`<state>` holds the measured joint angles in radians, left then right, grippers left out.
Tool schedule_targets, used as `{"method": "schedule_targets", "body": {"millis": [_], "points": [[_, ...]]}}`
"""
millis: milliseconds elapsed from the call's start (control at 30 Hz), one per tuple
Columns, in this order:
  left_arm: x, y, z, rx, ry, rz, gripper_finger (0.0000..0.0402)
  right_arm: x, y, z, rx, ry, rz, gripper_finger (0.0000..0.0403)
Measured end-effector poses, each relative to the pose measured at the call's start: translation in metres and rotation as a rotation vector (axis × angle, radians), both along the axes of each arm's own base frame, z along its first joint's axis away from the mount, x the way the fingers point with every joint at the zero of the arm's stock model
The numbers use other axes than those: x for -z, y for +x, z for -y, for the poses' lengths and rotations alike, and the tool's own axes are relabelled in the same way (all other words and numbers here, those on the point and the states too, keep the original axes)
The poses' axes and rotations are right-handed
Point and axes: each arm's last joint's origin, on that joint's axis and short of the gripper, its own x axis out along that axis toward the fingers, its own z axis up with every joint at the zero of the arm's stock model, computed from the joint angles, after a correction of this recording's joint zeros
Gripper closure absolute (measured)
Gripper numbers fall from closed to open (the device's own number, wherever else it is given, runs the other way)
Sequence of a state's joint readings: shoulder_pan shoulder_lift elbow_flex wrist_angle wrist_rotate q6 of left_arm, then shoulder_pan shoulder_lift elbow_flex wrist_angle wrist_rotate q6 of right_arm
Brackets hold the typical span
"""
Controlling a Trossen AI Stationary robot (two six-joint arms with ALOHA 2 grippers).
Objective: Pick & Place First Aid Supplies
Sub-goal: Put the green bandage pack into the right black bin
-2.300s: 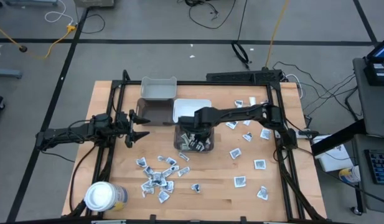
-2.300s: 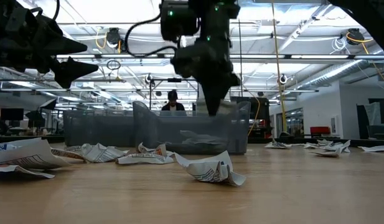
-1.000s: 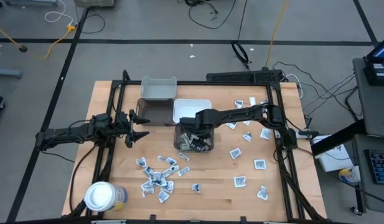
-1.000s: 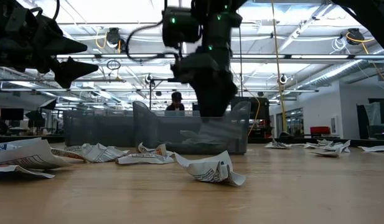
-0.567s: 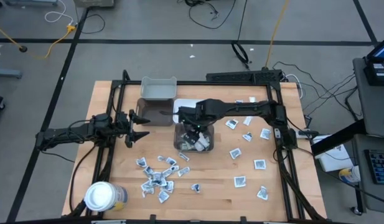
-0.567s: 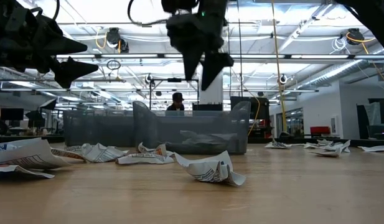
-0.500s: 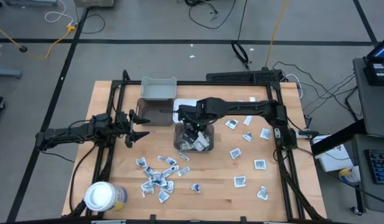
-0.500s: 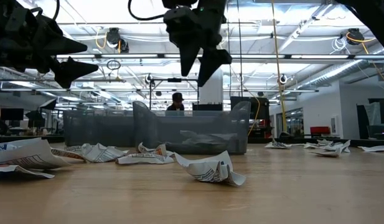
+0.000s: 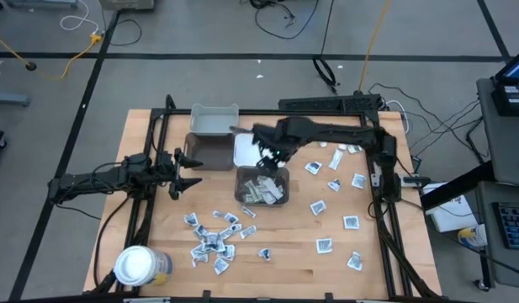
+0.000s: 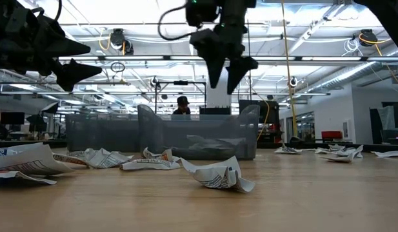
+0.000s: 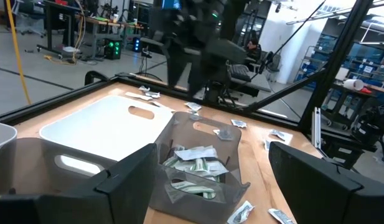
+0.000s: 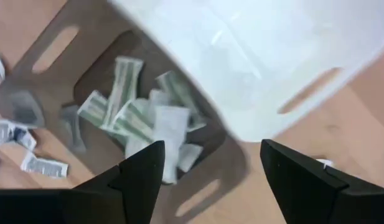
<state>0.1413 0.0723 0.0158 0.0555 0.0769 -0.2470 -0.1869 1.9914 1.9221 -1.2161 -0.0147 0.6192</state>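
Observation:
The first aid supplies are small printed paper packets. Several lie in the clear grey bin, seen as white and pale-green packets in the right wrist view. Others lie loose on the table in a near-left cluster and scattered at the right. My right gripper hangs open and empty above the bin's far rim, near the white bin. My left gripper waits open and empty, raised above the table to the left of the bins.
A light grey bin and a dark bin stand at the far left of the clear bin. A white-lidded round jar sits at the near left corner. A black frame rims the table. Bare wood shows near the front edge.
My right gripper has risen out of the clear grey bin and gone a little toward the table's far edge, its fingers apart with nothing between them. The packets stay lying in the bin.

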Motion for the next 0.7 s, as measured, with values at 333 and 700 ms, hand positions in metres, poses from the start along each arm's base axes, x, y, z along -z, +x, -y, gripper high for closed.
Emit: {"method": "schedule_targets", "body": {"millis": [333, 700], "points": [[0.000, 0.000, 0.000, 0.000, 0.000, 0.000, 0.0091, 0.000, -0.075, 0.069, 0.228, -0.030, -0.066, 0.0144], [0.000, 0.000, 0.000, 0.000, 0.000, 0.000, 0.0091, 0.015, -0.157, 0.138, 0.459, 0.012, -0.156, 0.0144]]}}
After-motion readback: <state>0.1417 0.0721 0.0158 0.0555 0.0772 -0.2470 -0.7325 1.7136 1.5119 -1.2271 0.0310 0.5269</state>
